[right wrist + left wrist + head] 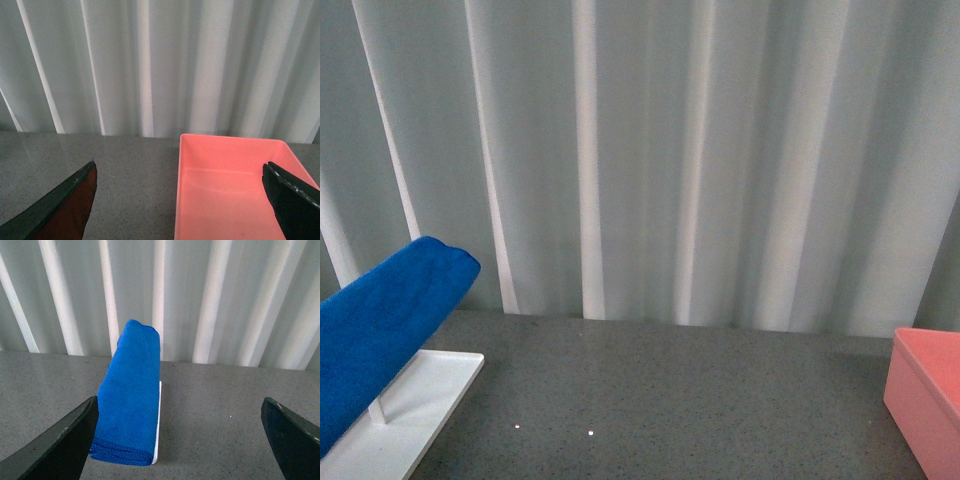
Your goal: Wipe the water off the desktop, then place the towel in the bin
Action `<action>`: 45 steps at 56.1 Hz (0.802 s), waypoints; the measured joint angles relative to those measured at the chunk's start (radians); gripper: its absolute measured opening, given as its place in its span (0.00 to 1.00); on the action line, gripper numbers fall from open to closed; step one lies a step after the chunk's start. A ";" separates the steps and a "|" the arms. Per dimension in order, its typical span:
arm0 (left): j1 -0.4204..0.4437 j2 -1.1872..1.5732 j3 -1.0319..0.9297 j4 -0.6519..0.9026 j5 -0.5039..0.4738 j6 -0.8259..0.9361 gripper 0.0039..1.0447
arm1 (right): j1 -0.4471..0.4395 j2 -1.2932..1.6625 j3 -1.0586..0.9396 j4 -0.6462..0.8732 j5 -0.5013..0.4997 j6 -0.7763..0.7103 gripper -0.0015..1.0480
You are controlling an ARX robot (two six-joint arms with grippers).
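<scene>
Towel (pixel 382 330) folded over white rack (pixel 430 395), long axis running toward curtain (pixel 720 150)

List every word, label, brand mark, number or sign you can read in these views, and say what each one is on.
None: no word, label, brand, number or sign shows in any view.
The towel, the bin, the desktop, the white rack base and the curtain are all plain, with no print or sticker visible.
</scene>
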 joint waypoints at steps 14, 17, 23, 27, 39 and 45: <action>0.000 0.000 0.000 0.000 0.000 0.000 0.94 | 0.000 0.000 0.000 0.000 0.000 0.000 0.93; 0.000 0.000 0.000 0.000 0.000 0.000 0.94 | 0.000 0.000 0.000 0.000 0.000 0.000 0.93; 0.000 0.001 0.001 -0.002 0.003 -0.004 0.94 | 0.000 0.000 0.000 0.000 0.000 0.000 0.93; 0.023 0.072 0.044 -0.131 0.088 -0.104 0.94 | 0.000 0.000 0.000 0.000 0.000 0.000 0.93; 0.084 0.585 0.195 0.190 0.191 -0.185 0.94 | 0.000 -0.001 0.000 0.000 0.000 0.000 0.93; 0.138 0.932 0.393 0.366 0.212 -0.072 0.94 | 0.000 -0.001 0.000 0.000 0.000 0.000 0.93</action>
